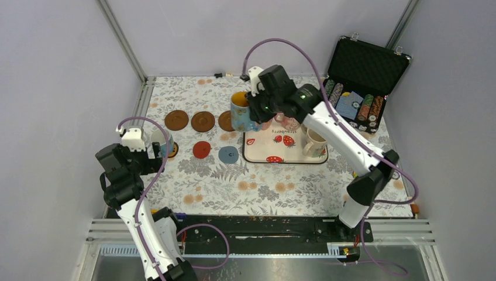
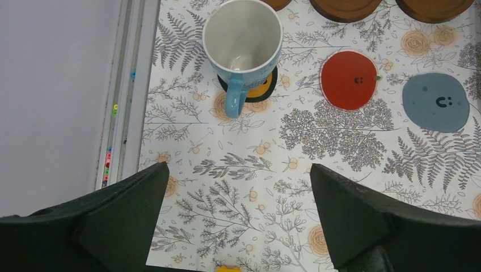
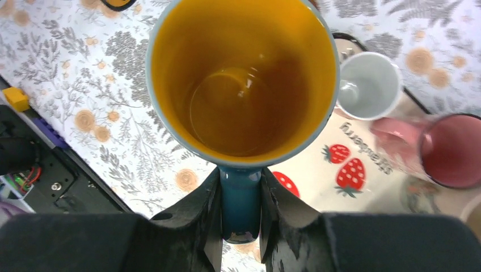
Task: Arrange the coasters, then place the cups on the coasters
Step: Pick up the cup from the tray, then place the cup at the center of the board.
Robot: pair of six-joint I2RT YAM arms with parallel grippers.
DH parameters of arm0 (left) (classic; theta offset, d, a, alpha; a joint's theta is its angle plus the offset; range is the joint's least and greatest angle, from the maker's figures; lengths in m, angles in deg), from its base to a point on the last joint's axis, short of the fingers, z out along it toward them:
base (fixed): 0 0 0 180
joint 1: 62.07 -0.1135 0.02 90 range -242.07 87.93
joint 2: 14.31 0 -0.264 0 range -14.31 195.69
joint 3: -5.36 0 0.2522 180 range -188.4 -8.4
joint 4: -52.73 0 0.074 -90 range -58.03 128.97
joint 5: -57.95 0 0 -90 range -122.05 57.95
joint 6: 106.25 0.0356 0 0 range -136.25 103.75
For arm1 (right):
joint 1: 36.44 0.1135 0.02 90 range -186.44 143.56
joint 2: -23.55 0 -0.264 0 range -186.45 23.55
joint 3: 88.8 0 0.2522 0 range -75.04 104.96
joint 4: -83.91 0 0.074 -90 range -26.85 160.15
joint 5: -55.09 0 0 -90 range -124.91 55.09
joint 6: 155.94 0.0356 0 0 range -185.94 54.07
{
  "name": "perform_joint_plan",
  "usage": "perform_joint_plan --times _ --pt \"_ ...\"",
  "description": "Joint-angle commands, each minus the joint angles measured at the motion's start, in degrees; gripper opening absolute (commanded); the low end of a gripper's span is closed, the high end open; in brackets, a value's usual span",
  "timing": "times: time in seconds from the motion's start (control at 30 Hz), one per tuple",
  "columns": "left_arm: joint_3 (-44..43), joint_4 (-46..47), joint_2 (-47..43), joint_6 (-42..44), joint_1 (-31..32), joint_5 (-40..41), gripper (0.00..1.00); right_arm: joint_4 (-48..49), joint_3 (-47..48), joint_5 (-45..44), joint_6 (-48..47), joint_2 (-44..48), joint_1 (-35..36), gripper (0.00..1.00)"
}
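My right gripper (image 3: 240,209) is shut on the handle of the blue cup (image 3: 244,79) with the yellow inside. It holds the cup (image 1: 238,111) upright above the table, by the third dark brown coaster (image 1: 226,121). Two more brown coasters (image 1: 176,120) (image 1: 203,121) lie to its left. The red coaster (image 2: 348,79) and the grey-blue coaster (image 2: 435,102) lie bare. A white-and-blue cup (image 2: 243,39) stands on the black and orange coaster (image 2: 262,88). My left gripper (image 2: 238,192) hangs open just short of it, holding nothing. A white cup (image 3: 368,85), a pink cup (image 3: 451,150) and a cream cup (image 1: 314,143) stand on the strawberry tray (image 1: 263,153).
An open black case of poker chips (image 1: 362,88) stands at the back right. A metal frame rail (image 2: 127,85) runs along the table's left edge. A small yellow block (image 3: 16,99) sits at the near edge by the arm bases.
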Motion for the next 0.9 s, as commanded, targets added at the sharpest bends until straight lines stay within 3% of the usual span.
perform_joint_plan --times 0.0,0.1,0.27,0.57,0.77,0.87 --pt "-0.03 1.63 -0.12 0.59 -0.73 -1.47 0.99 3.77 0.19 4.65 4.14 -1.64 1.34 0.0" --pt "-0.2 1.67 -0.34 0.51 -0.84 -1.33 0.99 8.94 -3.66 1.74 2.01 -0.41 2.97 0.0" --pt "-0.07 2.03 -1.84 0.36 -0.89 -1.03 0.99 5.96 7.25 1.57 0.96 -8.51 3.64 0.0" --pt "-0.02 2.57 -1.3 -0.43 -1.22 -0.15 0.99 0.7 46.67 -2.24 -5.93 -37.64 6.64 0.0" --pt "0.03 2.73 -1.15 -0.52 -1.24 -0.95 0.99 22.93 35.6 -4.87 -13.83 -37.71 8.72 0.0" --pt "0.22 2.86 -1.23 -0.52 -1.28 -0.8 0.99 20.68 43.91 -5.49 -12.59 -43.1 8.92 0.0"
